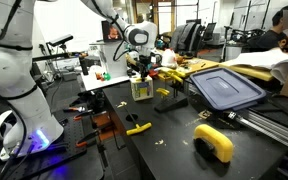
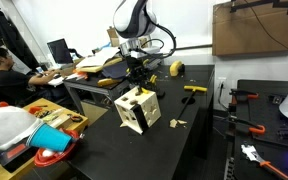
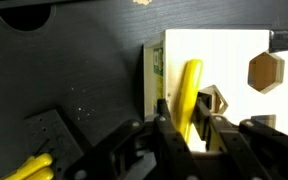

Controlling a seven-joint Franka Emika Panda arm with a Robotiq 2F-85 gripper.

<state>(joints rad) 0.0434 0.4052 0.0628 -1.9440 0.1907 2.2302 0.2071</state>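
gripper (image 3: 189, 130) clenched on yellow block (image 3: 190, 92), one finger at each side. in wrist view block lies across top of wooden box (image 3: 229, 50), left of hexagon hole (image 3: 265, 72); cannot tell if block touches box. in both exterior views gripper (image 1: 141, 70) (image 2: 136, 80) sits right over box (image 1: 142, 90) (image 2: 137, 110) on black table (image 1: 174, 125). blue lid (image 1: 226, 88) well apart, to right.
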